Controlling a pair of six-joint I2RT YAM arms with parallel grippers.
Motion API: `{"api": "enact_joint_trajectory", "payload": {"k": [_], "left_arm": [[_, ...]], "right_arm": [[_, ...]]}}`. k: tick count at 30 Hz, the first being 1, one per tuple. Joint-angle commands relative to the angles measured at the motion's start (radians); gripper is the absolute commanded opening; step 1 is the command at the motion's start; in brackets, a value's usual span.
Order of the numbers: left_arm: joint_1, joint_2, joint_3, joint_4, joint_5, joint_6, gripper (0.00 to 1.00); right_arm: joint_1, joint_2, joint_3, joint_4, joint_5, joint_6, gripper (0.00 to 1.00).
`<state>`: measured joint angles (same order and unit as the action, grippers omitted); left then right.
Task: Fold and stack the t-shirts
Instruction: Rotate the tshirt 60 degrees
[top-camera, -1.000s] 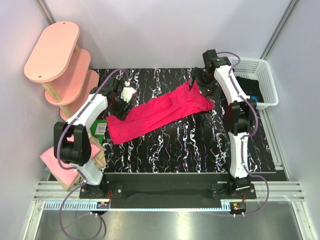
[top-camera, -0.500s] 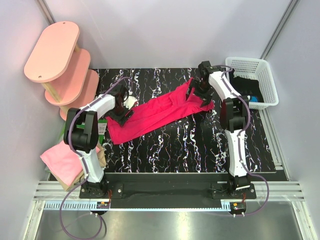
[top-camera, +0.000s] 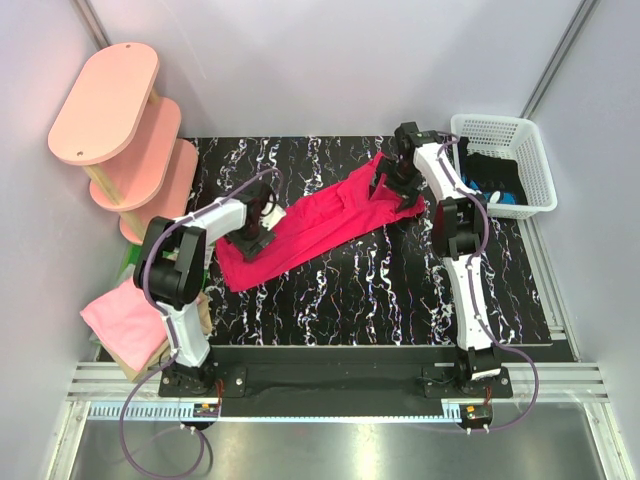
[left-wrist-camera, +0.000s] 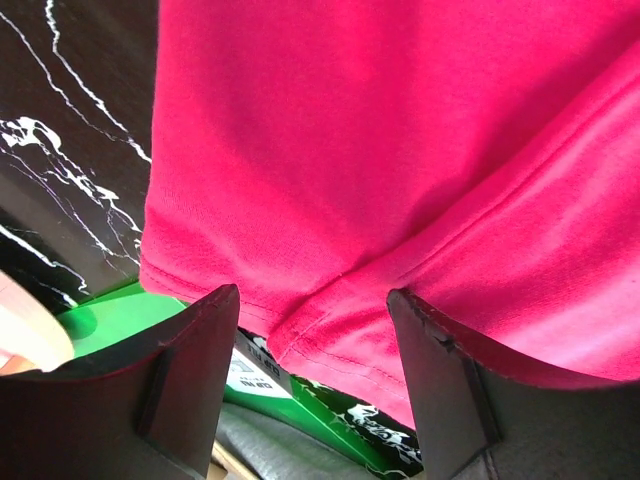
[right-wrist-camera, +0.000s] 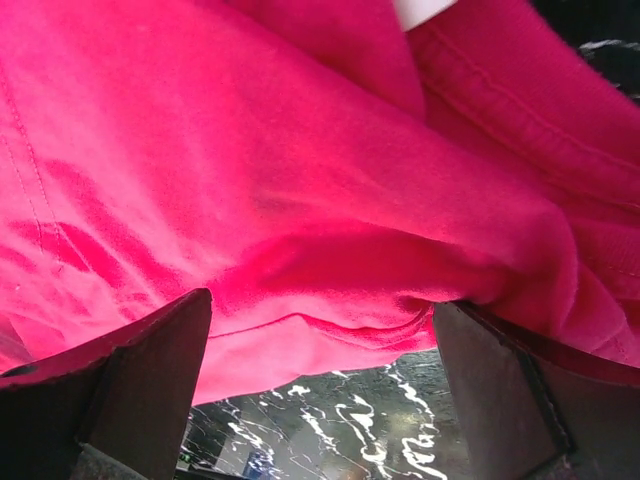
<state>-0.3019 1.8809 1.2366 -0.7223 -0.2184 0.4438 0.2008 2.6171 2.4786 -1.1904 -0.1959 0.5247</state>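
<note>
Hovering with its jaws apart, your left tool (left-wrist-camera: 312, 298) straddled the hem of the crimson t-shirt (top-camera: 320, 222) toward the bench's (top-camera: 380, 290) left side, gripping nothing. Your right tool (right-wrist-camera: 322, 300) stood wide open over the shirt's other end, toward the bench's far right. The shirt lay slantwise across the bench's middle, folded lengthwise into a narrow strip. Off the bench's near-left corner a light pink t-shirt (top-camera: 115, 325) lay piled with a tan t-shirt (top-camera: 200, 318). I judged that pile done and this fold under way.
</note>
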Motion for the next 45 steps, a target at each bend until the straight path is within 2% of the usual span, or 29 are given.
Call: {"api": "enact_joint_trajectory", "payload": {"k": [1, 10, 19, 26, 31, 33, 39, 42, 45], "left_arm": [[-0.066, 0.018, -0.080, -0.006, 0.062, -0.054, 0.68], [-0.193, -0.008, -0.109, -0.061, 0.047, -0.079, 0.67], [-0.342, 0.027, -0.129, -0.094, 0.103, -0.112, 0.68], [-0.451, 0.066, -0.083, -0.166, 0.212, -0.154, 0.67], [-0.519, 0.073, -0.080, -0.190, 0.345, -0.149, 0.68], [-0.526, 0.061, -0.080, -0.206, 0.411, -0.119, 0.68], [-0.499, -0.047, -0.010, -0.241, 0.496, -0.091, 0.68], [-0.439, -0.161, 0.087, -0.275, 0.539, -0.096, 0.68], [-0.308, -0.255, 0.197, -0.296, 0.609, -0.096, 0.68]], "right_arm": [[-0.055, 0.067, 0.051, -0.028, 0.050, -0.037, 1.00], [-0.135, 0.175, 0.242, -0.057, 0.010, -0.055, 1.00], [-0.170, 0.185, 0.269, 0.014, -0.098, -0.045, 1.00], [-0.182, 0.205, 0.293, 0.077, -0.189, -0.051, 1.00], [-0.196, 0.213, 0.310, 0.107, -0.256, -0.061, 1.00], [-0.195, 0.209, 0.313, 0.129, -0.277, -0.058, 1.00], [-0.196, 0.149, 0.315, 0.164, -0.344, -0.048, 1.00], [-0.179, 0.057, 0.306, 0.170, -0.337, -0.066, 1.00], [-0.137, -0.070, 0.240, 0.169, -0.283, -0.087, 1.00]]}}
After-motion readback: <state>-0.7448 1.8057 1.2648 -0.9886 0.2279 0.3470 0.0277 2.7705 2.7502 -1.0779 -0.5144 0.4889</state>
